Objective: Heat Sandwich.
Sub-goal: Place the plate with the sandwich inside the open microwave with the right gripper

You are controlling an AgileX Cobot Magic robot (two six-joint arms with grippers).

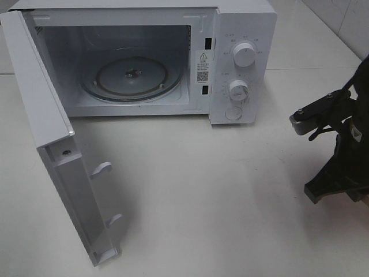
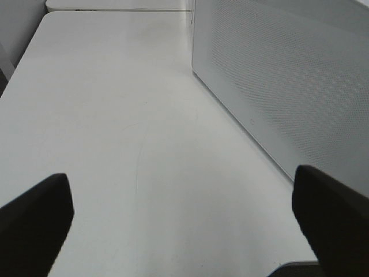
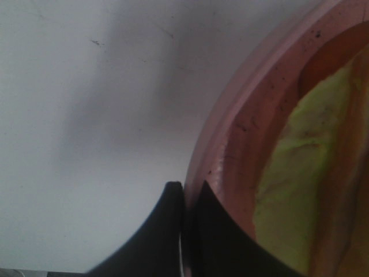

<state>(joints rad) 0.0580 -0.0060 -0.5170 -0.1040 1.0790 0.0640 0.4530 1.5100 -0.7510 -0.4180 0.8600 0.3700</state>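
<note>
the white table [image 1: 219,196] is carrying a white microwave [image 1: 242,23], whose door [image 1: 34,98] is standing wide open towards the left, so the glass turntable [image 1: 131,76] is lying bare and waiting. the sandwich [image 3: 294,184] is showing only in the right wrist view, resting on a pink plate [image 3: 230,133] that is sitting off the right edge of the high view. it is looking soft and light, with loose yellow-green and reddish layers that would likely be slipping apart if squeezed, so the stiff plate rim is seeming the safer place to take hold, kept level. the right gripper [image 3: 185,199] is clenched, and its fingers appear to be pinching that rim. the left gripper [image 2: 184,190] is hanging released and empty, fingers spread wide, beside the perforated outer face of the door. a warning label [image 1: 203,66] with a triangle and a square code is sitting on the cavity frame, its print too small to read; the marks around the two dials [image 1: 244,53] are likewise unreadable, and no brand is showing.
</note>
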